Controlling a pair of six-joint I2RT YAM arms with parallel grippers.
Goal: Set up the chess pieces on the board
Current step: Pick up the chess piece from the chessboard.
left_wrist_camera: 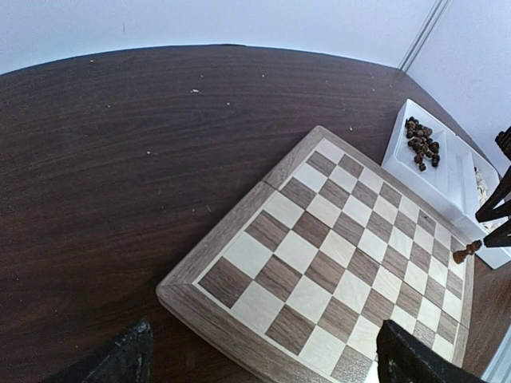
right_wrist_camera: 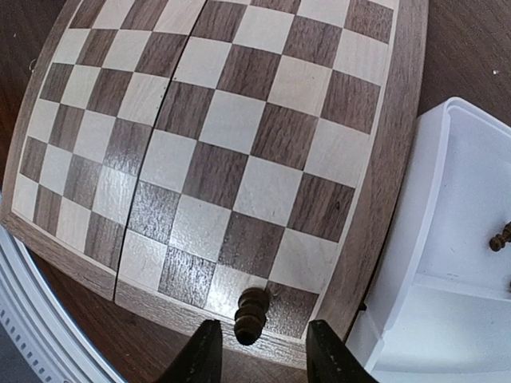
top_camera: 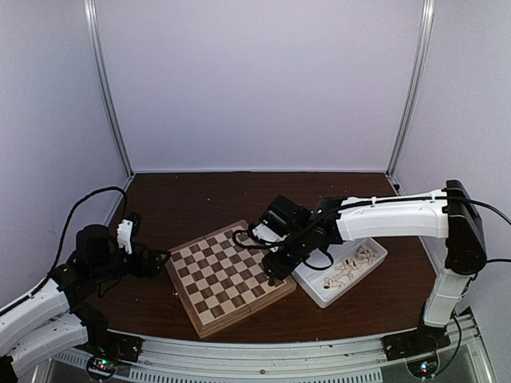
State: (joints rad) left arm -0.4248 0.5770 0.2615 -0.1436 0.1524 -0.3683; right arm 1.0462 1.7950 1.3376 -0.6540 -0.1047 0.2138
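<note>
1. My right gripper (right_wrist_camera: 263,339) hangs low over the edge of the board (right_wrist_camera: 239,120) nearest the tray (right_wrist_camera: 435,239). Its jaws are parted, with one dark chess piece (right_wrist_camera: 251,315) standing upright between them. I see a gap on each side of the piece, so I judge that I'm not gripping it.
2. That piece stands on the board's outermost row, close to the corner. I can't tell which square its base is on.
3. I judge the piece to be very light, hard turned wood with a smooth, rounded profile. It is narrow-based and should tip at a slight nudge.
4. If I take it, I'd close on the waist below the knob, gently and squarely. Pinching the round head would likely squirt it out.
5. Just beside the board, the white tray holds the rest. The other dark pieces (left_wrist_camera: 421,144) are heaped in one compartment and the cream pieces (top_camera: 351,267) lie in the other. In a loose pile they lie at odd angles, so a single one at the edge looks the easiest pick.
6. My left gripper (left_wrist_camera: 263,359) is spread wide and holds nothing. It hovers above the tabletop (left_wrist_camera: 120,159) by the board's opposite corner.
</note>
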